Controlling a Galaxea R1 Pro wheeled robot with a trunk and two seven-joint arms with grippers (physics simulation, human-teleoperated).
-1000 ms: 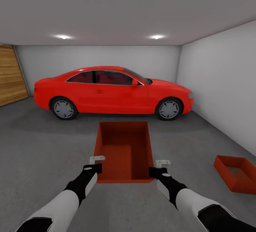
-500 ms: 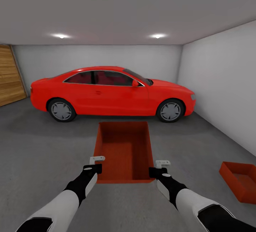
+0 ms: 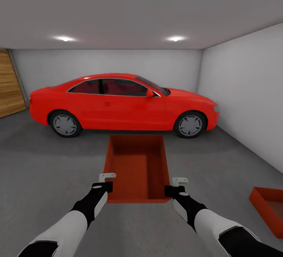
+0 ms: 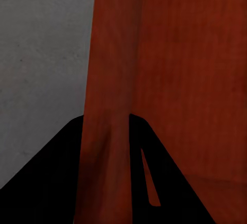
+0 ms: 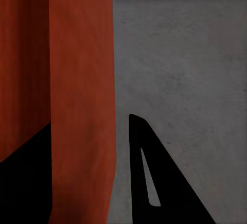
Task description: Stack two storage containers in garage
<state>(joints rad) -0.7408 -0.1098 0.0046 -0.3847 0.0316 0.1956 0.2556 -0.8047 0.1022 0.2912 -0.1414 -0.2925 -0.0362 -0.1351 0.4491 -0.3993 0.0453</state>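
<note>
We see the garage floor [image 3: 47,170] and a red car [image 3: 122,103]. We carry one container [image 3: 135,166]: left gripper [image 3: 105,183] and right gripper [image 3: 175,185] each pinch a side wall. The second container [image 3: 271,208] lies at right.

Open red-orange container [image 3: 136,166] level between both jaws, each clamped on a side wall, second matching container [image 3: 271,209] on grey floor [image 3: 47,162] well right of the right jaws

The held container [image 3: 135,168] has matt, finely ribbed red-orange plastic-looking walls, the floor [image 3: 47,170] is rough mottled grey concrete, the car [image 3: 122,105] glossy painted, the door [image 3: 10,85] slatted wood.
</note>
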